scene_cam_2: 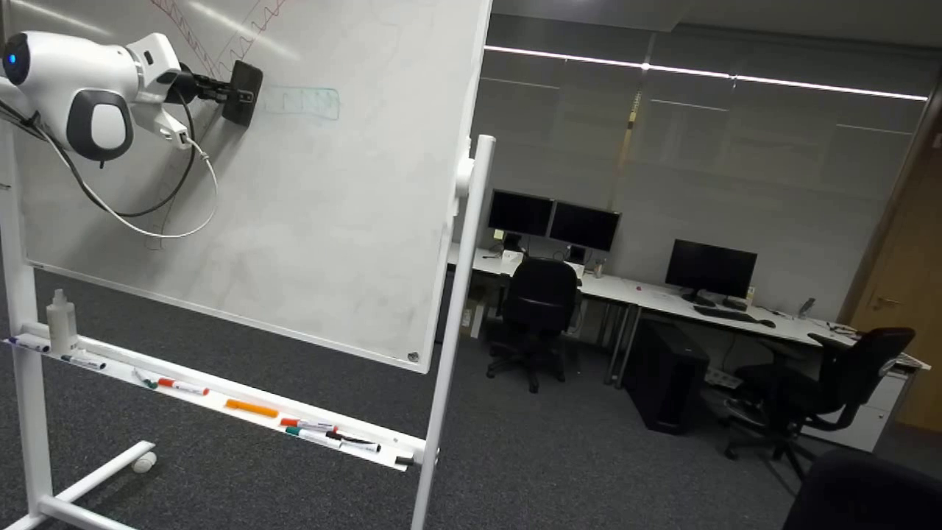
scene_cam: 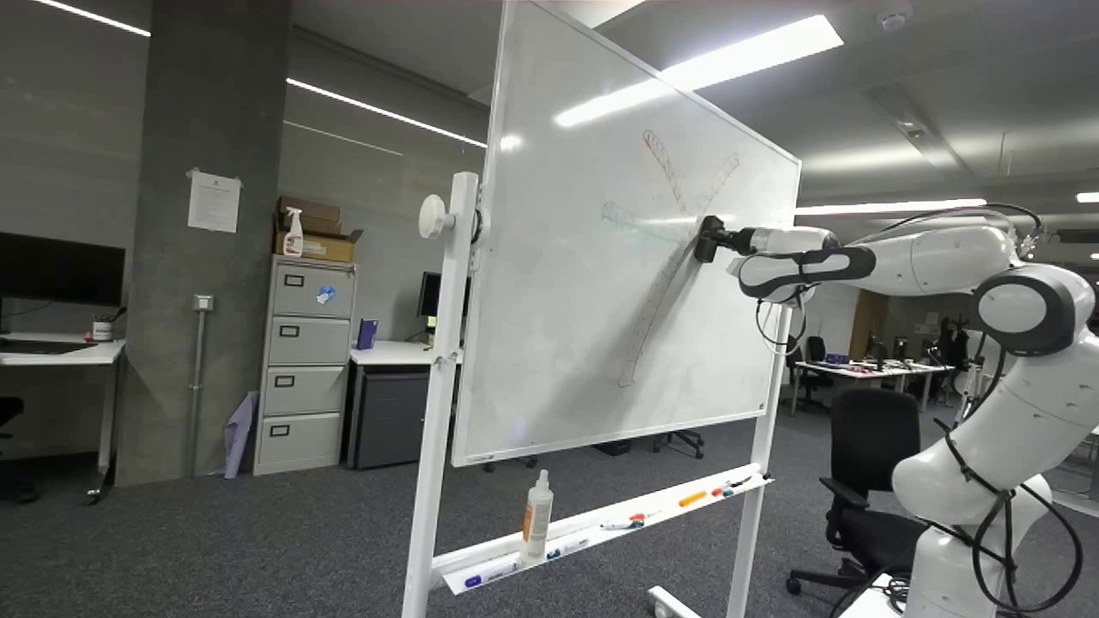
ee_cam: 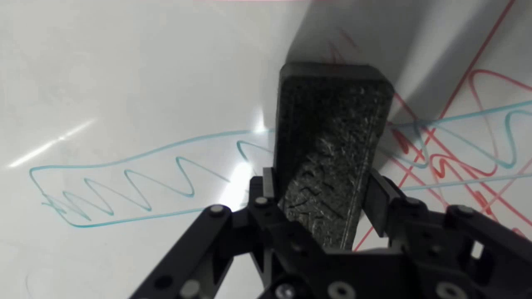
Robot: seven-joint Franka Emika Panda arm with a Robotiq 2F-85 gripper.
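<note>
My fingers [ee_cam: 383, 205] pinch the eraser [ee_cam: 328, 153] left and right, spread just its width; uneven pressure on the whiteboard [scene_cam: 575, 309] could twist it loose.

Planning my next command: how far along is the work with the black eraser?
Looks done: the hand is closed on the black eraser. Under way: it is up at the whiteboard, covering part of the teal marks in the wrist view; whether it presses on the surface isn't clear. Probably left: most of the wiping, since teal marks show on both sides of it, with red marks alongside.
</note>
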